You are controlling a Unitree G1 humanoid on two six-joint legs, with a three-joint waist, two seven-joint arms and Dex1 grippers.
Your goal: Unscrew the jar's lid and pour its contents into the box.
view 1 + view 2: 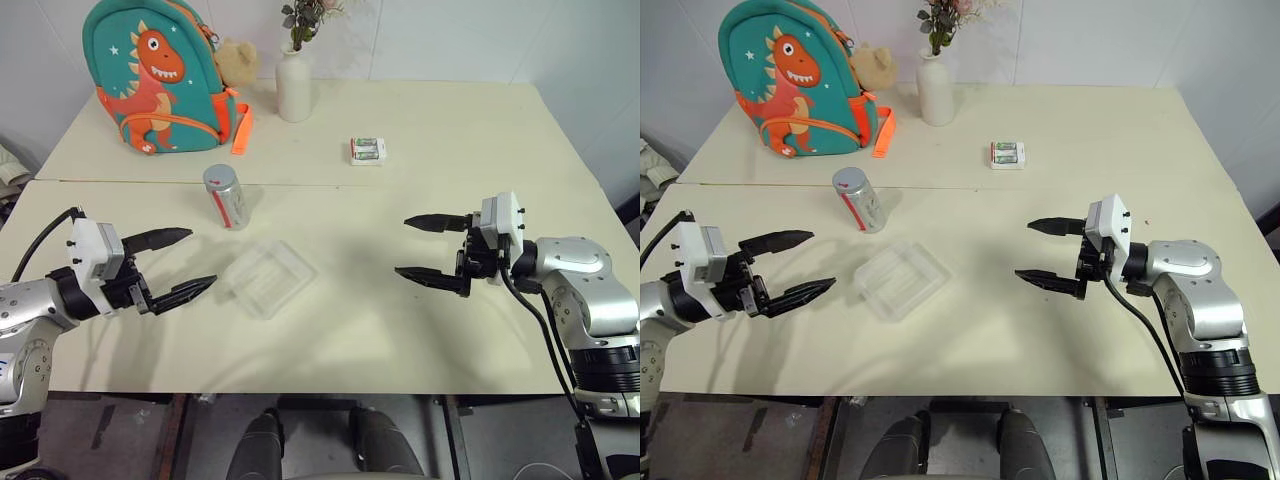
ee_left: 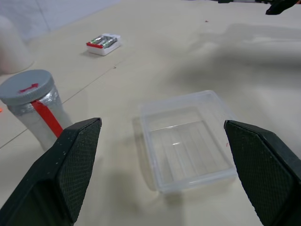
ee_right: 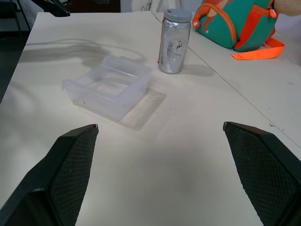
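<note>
Left gripper (image 1: 186,262): wide, empty, above table (image 1: 420,330).
Right gripper (image 1: 420,247): wide, empty.
Box (image 1: 268,276): between both grippers, still empty.
Jar (image 1: 226,196): upright, at 11 o'clock from box.
Lid (image 2: 27,86): still on.
Left: unscrewing, pouring.
</note>
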